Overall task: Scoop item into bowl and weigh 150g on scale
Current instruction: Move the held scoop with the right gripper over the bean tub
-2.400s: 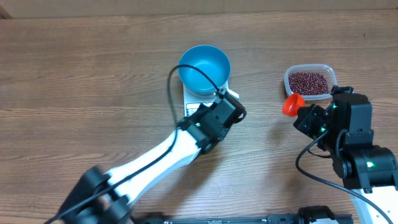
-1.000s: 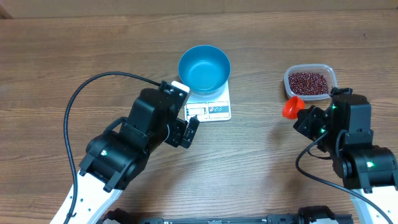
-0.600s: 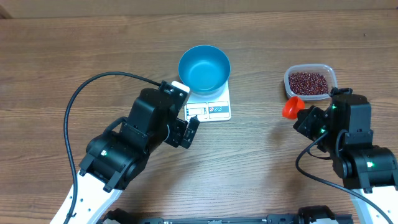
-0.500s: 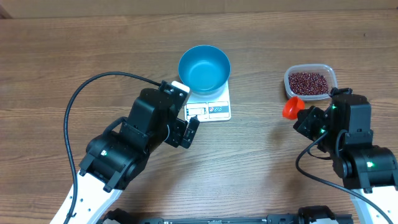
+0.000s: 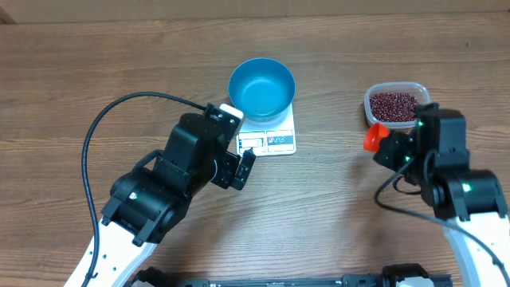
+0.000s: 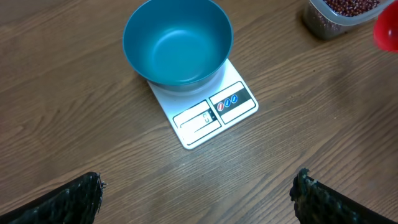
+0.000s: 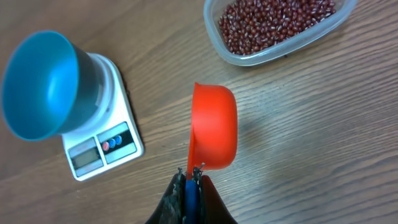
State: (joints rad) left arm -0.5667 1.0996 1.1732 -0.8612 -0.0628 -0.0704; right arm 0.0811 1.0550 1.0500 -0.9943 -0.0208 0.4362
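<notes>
The round deep bright blue bowl [image 6: 177,40] sits empty on the small flat white rectangular kitchen scale [image 6: 214,112], covering its back half and leaving the display strip clear. To the right of the scale, well apart from it, the clear rounded-rectangular plastic tub [image 5: 369,102] holds all the small dark red-brown beans [image 5: 394,106]. The right gripper [image 7: 189,177] is pinched tight on the thin handle of an orange-red plastic scoop [image 7: 213,127], which hangs between scale and tub, nearer the tub; no beans show in its cup. The left gripper [image 6: 198,193] hovers at the scale's front with fingers spread wide, gripping nothing. The step in hand looks like the first scoop. It should go best if the cup's lip dips into the heap on the side away from the scale, pushes through shallowly, then levels before lifting, so nothing spills on the way back to the scale.
</notes>
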